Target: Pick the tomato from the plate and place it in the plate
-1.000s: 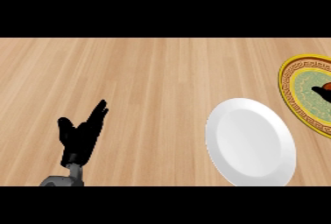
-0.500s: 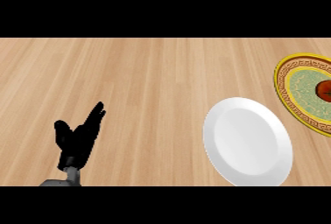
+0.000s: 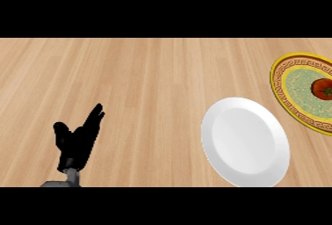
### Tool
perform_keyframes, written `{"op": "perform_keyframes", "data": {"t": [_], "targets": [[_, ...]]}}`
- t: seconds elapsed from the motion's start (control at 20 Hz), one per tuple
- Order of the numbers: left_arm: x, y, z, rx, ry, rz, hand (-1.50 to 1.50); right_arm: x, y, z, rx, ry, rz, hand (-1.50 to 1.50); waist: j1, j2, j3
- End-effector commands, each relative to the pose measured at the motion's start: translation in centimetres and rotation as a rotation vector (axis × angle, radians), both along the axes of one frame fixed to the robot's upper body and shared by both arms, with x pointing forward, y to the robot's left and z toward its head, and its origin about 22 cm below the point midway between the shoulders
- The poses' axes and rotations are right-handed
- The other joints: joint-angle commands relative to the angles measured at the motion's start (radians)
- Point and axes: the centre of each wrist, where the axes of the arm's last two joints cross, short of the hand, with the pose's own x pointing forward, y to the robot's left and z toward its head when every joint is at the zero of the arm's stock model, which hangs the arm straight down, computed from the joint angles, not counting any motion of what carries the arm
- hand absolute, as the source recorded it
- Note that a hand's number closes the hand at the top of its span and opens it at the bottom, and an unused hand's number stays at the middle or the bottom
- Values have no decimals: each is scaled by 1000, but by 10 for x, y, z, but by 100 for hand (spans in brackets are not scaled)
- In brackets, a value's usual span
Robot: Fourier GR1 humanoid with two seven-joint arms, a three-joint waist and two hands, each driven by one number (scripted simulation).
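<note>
1. The wooden worktop (image 3: 142, 88) is filling the head view, its pale planks running from the near edge to the far edge.
2. A plain white plate (image 3: 245, 141) is lying on the worktop towards the near right, reaching almost to the near edge, and it is carrying nothing.
3. A patterned plate (image 3: 295, 88) with a yellow rim and a green middle is sitting at the right edge of the worktop, farther back than the white plate and just beside it; the two rims are not touching. Part of it is running out of view on the right.
4. The left robot hand (image 3: 76, 139) is resting near the near left corner of the worktop, coming up from the lower edge on its grey forearm. Its fingers are standing straight and pointing towards the far edge, the thumb is spread out to the side, and it is holding nothing. It is well apart from both plates.
5. The tomato (image 3: 323, 88) is lying on the green middle of the patterned plate, red with a dark top, partly cut off by the view's right edge.
</note>
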Motion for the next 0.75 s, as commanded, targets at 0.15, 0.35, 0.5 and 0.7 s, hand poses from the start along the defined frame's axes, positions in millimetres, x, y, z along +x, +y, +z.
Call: {"op": "perform_keyframes", "data": {"t": [0.15, 0.35, 0.5, 0.7], "targets": [[4, -14, -4, -19, 59, -2, 0, -32, -17, -1, -75, 76, 68, -150, -11, 0, -7], [-15, -5, -21, -10, 75, 4, 0, -91, -26, -31, -99, 109, 73, -150, -17, -1, -7], [0, -4, -11, -8, 66, 16, 0, -93, -32, -22, -117, 111, 66, -150, -14, 0, -6], [-9, -1, -1, -14, 69, 10, 0, -81, -20, -28, -116, 130, 64, -150, -19, -5, -9]]}}
